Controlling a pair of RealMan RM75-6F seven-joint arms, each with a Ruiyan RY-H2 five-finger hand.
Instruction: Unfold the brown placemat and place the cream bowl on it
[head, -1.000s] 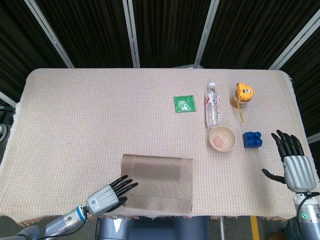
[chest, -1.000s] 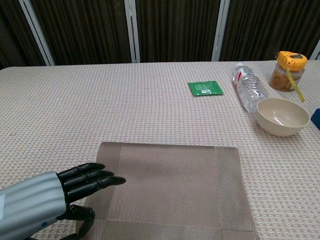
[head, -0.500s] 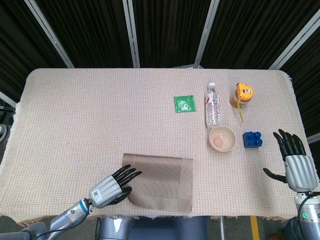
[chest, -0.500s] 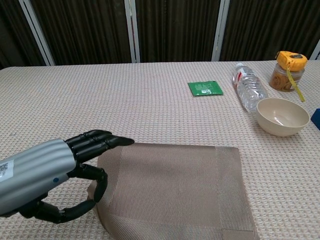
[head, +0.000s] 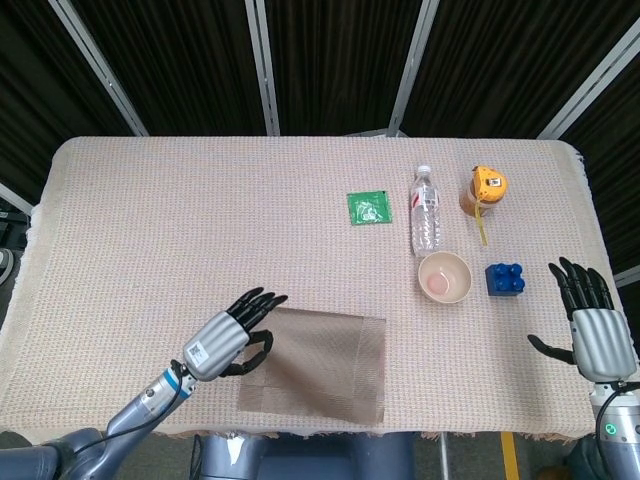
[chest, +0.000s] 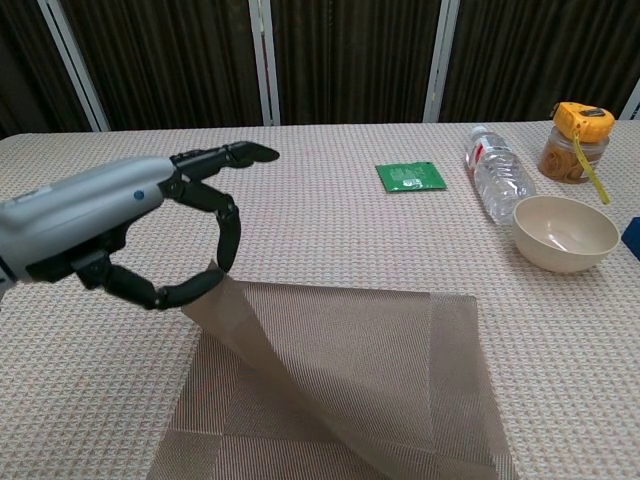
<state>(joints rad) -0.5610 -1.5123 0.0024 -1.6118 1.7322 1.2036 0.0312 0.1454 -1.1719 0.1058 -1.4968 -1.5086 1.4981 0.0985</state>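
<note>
While your left hand (chest: 150, 235) pinches the top layer of the brown placemat (chest: 370, 370) at its near-left corner, with the other fingers spread, carry that flap up and out to the left, peeling it low and steady so the lower layer stays flat on the table (head: 200, 220). Let go only once the mat lies open. Your right hand (head: 592, 335) hovers open and empty at the table's right edge, near the cream bowl (head: 444, 276), which sits beside the water bottle (head: 427, 210), well apart from the mat.

Left hand (head: 226, 341) pinching lifted brown placemat (head: 325, 366) corner.
</note>
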